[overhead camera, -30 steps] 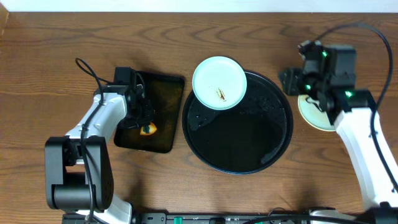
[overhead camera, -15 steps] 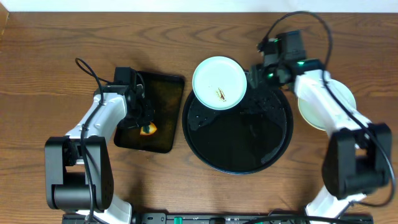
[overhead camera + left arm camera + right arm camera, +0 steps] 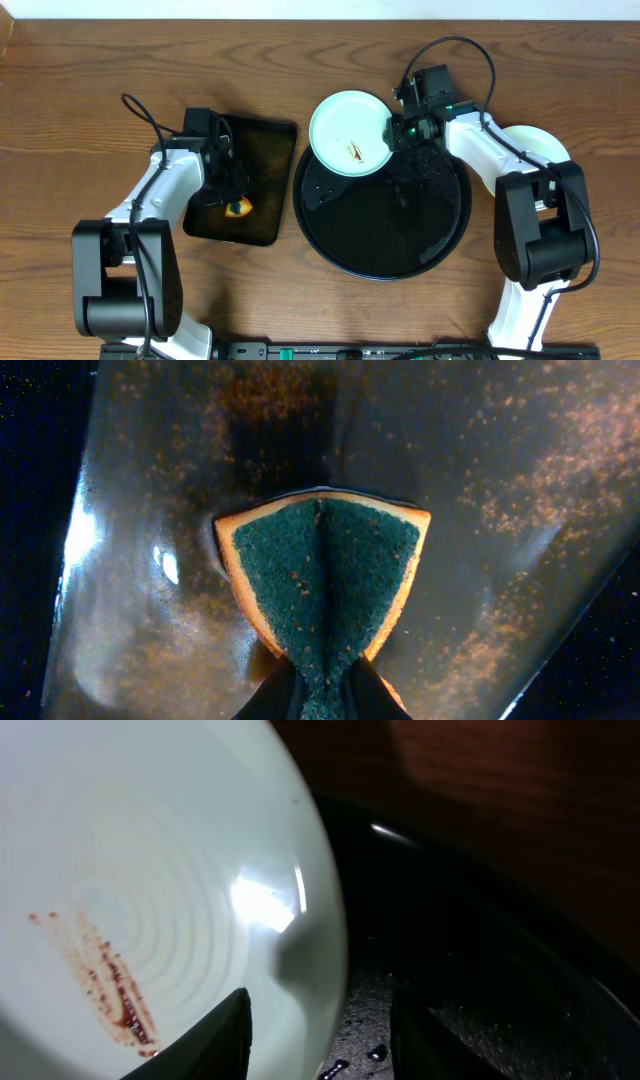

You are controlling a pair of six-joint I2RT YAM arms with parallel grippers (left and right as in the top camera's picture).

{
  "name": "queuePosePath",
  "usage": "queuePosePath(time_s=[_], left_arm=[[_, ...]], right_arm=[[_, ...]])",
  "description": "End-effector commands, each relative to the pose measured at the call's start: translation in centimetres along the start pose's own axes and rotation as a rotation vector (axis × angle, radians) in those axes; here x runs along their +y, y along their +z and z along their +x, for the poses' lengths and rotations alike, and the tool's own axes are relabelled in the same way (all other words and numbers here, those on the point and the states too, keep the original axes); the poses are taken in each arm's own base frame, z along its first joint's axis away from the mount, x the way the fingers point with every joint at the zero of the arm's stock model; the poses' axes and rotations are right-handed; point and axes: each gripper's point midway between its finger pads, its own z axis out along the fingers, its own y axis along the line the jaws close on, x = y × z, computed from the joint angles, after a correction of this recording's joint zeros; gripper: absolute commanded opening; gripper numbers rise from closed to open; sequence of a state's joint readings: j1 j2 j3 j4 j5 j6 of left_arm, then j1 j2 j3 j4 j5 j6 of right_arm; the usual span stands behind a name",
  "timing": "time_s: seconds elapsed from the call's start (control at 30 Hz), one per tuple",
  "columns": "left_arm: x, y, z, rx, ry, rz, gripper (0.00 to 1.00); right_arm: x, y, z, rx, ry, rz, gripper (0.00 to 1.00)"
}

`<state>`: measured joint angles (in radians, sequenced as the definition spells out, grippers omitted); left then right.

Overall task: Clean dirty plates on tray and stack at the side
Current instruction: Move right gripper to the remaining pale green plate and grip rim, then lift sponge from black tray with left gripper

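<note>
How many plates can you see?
2. A smeared mint-green plate sits at the black tray's top-left edge; a pale plate lies right of the tray, partly behind the right arm. More may hide underneath it.

Smeared mint plate [image 3: 350, 133] lies over upper-left rim of black tray [image 3: 380, 240]; pale plate [image 3: 535, 148] beside it.

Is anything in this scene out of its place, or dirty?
Yes. The mint plate lies across the upper-left rim of the round black tray, partly beyond it rather than inside, and it has a brown smear at its centre.
</note>
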<state>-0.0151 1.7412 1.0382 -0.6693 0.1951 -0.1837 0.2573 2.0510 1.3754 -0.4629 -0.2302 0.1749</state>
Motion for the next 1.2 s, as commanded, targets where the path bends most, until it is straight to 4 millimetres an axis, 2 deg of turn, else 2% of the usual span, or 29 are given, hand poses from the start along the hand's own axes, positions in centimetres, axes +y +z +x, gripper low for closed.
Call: queuePosePath(time_s=[0.0, 0.27, 0.33, 0.57, 0.7, 0.87, 0.97, 1.17], left_arm=[[0.3, 0.2, 0.1, 0.004, -0.007, -0.014, 0.11], [0.3, 0.2, 0.1, 0.005, -0.007, -0.014, 0.11], [0.3, 0.2, 0.2, 0.008, -0.008, -0.015, 0.11], [0.3, 0.2, 0.3, 0.011, -0.007, -0.016, 0.10], [0.3, 0.2, 0.3, 0.010, 0.024, -0.013, 0.08], [-1.3, 0.1, 0.1, 0.007, 0.115, 0.078, 0.08], [-1.5, 0.1, -0.4, -0.015, 0.122, 0.087, 0.08], [-2.1, 0.0, -2.6, -0.106, 0.153, 0.103, 0.13]], right_arm=[[-0.2, 0.3, -0.3, -0.005, 0.032, 0.021, 0.42], [0.3, 1.2, 1.4, 0.056, 0.030, 0.019, 0.13], [0.0, 1.2, 2.1, 0.085, 0.033, 0.029, 0.01], [-0.9, 0.6, 4.7, 0.187, 0.063, 0.070, 0.01], [-3.1, -1.0, 6.2, 0.243, 0.108, 0.205, 0.01], [-4.9, -3.3, 7.1, 0.266, 0.127, 0.339, 0.01], [-5.6, -4.2, 7.5, 0.275, 0.145, 0.391, 0.01], [-5.5, -4.5, 8.4, 0.315, 0.145, 0.395, 0.01]])
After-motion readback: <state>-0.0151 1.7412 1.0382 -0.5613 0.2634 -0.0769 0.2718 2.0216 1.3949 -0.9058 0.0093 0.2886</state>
